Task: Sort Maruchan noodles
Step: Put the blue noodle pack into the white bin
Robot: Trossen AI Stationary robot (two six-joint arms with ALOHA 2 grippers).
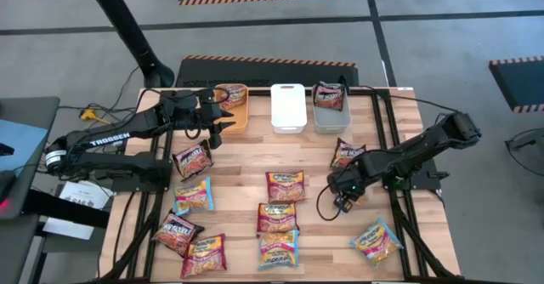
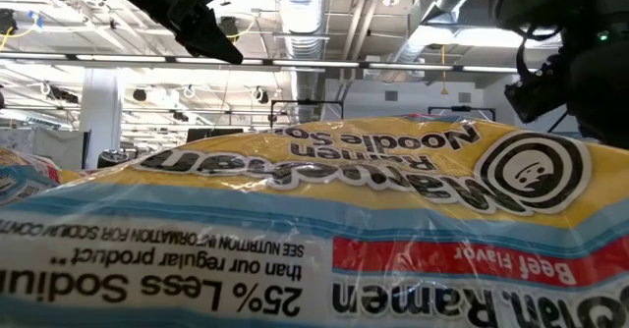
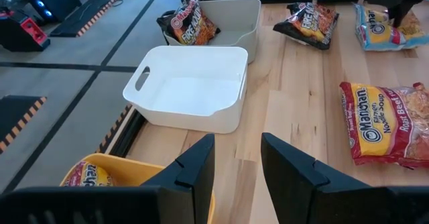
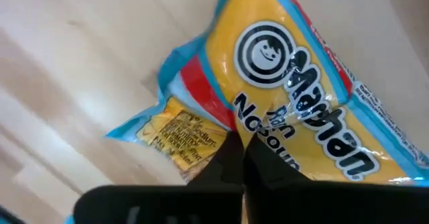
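Observation:
Maruchan noodles packets lie scattered flat on the wooden table (image 1: 314,161), among them a yellow-and-blue packet (image 1: 376,240) at the near right. My right gripper (image 1: 342,203) points down, shut, a little toward the far left of that packet; in its wrist view the shut gripper (image 4: 236,143) shows in front of another yellow-and-blue packet (image 4: 295,83). My left gripper (image 1: 223,124) hovers open by the orange bin (image 1: 231,104) with nothing between its fingers (image 3: 201,167). My right gripper's shut fingertips (image 4: 228,158) show over this other yellow-and-blue packet's edge (image 4: 201,133) in the wrist view. In the high view the gripper mostly hides that packet. Whether the fingers touch it, I cannot tell.
Three bins stand along the far edge: the orange bin (image 3: 100,177) with a packet inside, a white bin (image 1: 287,107) and a grey bin (image 1: 330,105) holding a dark red packet (image 3: 191,24). A packet (image 2: 314,220) fills the low view. Bare wood lies around the table's middle.

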